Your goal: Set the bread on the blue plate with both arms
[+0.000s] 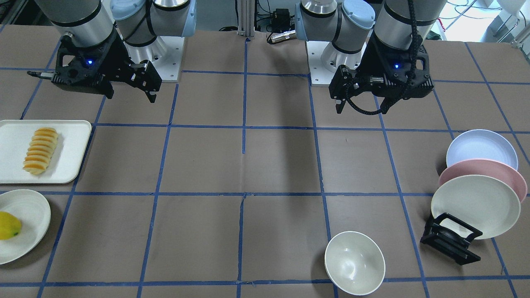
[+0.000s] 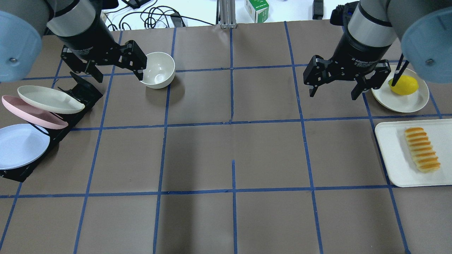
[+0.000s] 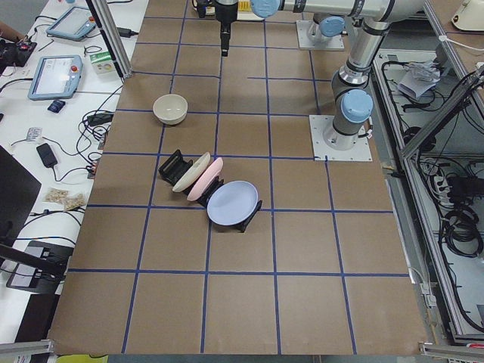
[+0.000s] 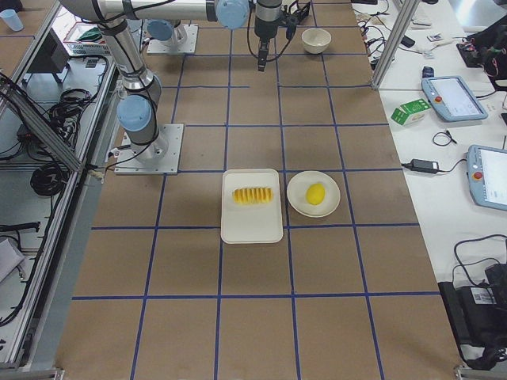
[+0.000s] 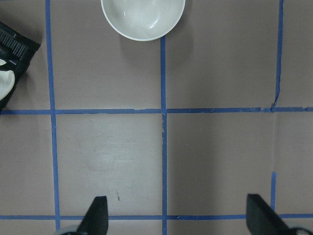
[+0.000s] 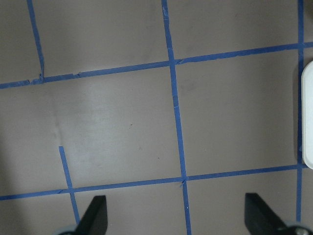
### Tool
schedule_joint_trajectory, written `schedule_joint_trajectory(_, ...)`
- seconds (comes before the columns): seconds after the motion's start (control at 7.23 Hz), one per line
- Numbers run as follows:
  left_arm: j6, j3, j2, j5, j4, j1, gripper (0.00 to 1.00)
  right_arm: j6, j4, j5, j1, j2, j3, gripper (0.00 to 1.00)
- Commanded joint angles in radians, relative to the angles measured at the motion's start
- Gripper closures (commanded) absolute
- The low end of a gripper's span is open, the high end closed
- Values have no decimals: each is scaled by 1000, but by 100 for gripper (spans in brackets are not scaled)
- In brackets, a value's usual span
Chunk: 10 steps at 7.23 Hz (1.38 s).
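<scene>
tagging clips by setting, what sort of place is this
Probably a robotics lab, not a kitchen: a left arm and a right arm bolted to a table gridded in blue tape, with control tablets and loose cables on the side bench.

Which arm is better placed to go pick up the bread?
The right. The bread lies on the white tray on the robot's right, nearer the open, empty right gripper; the left gripper hangs across the table near the white bowl.
</scene>
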Motion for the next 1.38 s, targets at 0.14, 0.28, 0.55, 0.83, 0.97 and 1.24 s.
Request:
schedule_joint_trajectory(0.14, 4, -3, 4, -1, 0, 4, 0, 0, -3, -1, 1, 1, 10, 0)
schedule_joint_trajectory(0.28, 25, -6, 5, 8, -5, 6, 0, 12, 2, 0, 1, -1, 11, 0)
schedule_joint_trajectory(0.55, 123, -8, 4, 11, -28, 92, 0, 12, 32, -3, -13, 3, 16, 0)
schedule_joint_trajectory(0.83, 285, -28, -2, 11, -36, 313, 0, -6, 46, -5, -83, 9, 17, 0)
schedule_joint_trajectory(0.97, 297, -43, -4, 14, -39, 443, 0, -55, 43, -5, -193, 9, 29, 0)
schedule_joint_trajectory(1.24, 326, -60, -47, 122, -24, 678, 0, -309, -63, -99, -391, 30, 106, 0)
